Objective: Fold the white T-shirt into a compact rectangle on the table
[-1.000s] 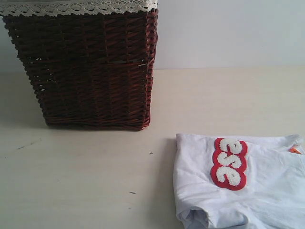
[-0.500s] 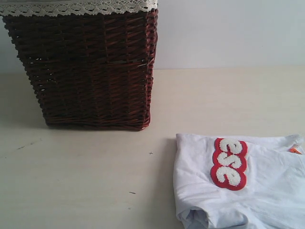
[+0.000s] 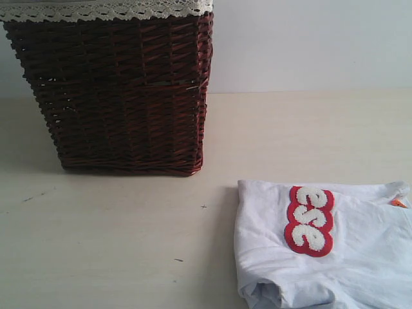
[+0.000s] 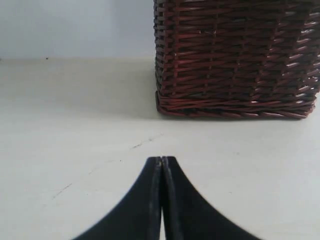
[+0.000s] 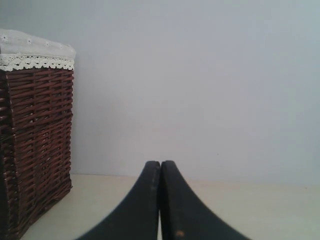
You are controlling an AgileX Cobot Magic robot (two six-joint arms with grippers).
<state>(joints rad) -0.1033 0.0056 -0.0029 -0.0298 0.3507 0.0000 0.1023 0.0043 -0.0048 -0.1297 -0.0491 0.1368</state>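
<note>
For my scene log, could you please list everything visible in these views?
white T-shirt: one, white, lower right of exterior view
lettering: one patch, white outlined red, on the T-shirt
neck tag: one, orange, T-shirt's right edge
wicker basket: one, dark red-brown, upper left
lace trim: one, white, basket's rim
table: one, pale beige, under both
wall: one, pale grey, behind
left gripper: one, black, shut, facing the basket
right gripper: one, black, shut, facing the wall

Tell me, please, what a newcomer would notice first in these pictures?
The dark wicker basket with white lace trim fills the far left of the table in the exterior view. The white T-shirt lies at the near right, its red-outlined fuzzy letters standing out. The left gripper and right gripper, both black, are shut on nothing.
</note>
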